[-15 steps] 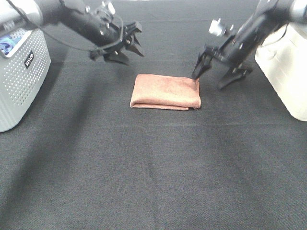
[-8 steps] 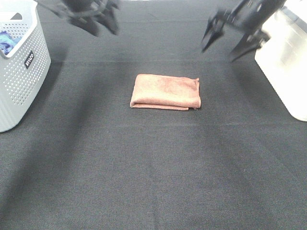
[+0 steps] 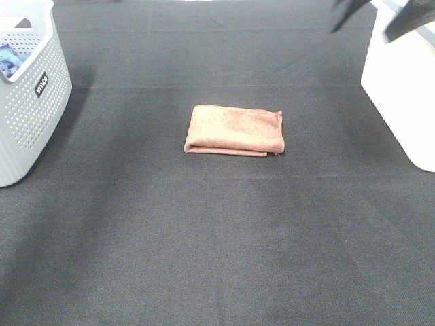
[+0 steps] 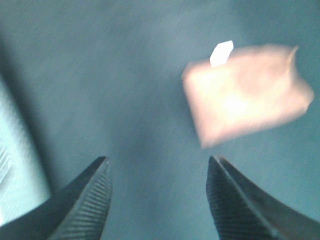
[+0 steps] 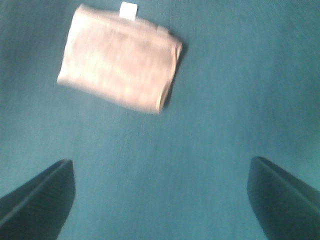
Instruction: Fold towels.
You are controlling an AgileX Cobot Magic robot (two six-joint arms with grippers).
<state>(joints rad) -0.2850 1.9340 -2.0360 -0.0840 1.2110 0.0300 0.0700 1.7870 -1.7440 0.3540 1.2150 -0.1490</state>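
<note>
Now the towel (image 3: 235, 130), a reddish-brown cloth, lies folded into a flat rectangle on the black tabletop (image 3: 217, 244), near its middle, with nothing touching it. Its small white tag (image 5: 128, 10) sticks out at one edge in both wrist views. A grey perforated basket (image 3: 27, 102) stands at the left edge of the high view, well apart from the towel, and a white bin (image 3: 401, 88) stands at the right edge. The left pincer (image 4: 157, 192) hangs above the tabletop with its jaws spread and nothing between them. The right pincer (image 5: 160, 200) is spread wide too, empty, with the towel lying beyond its tips.
</note>
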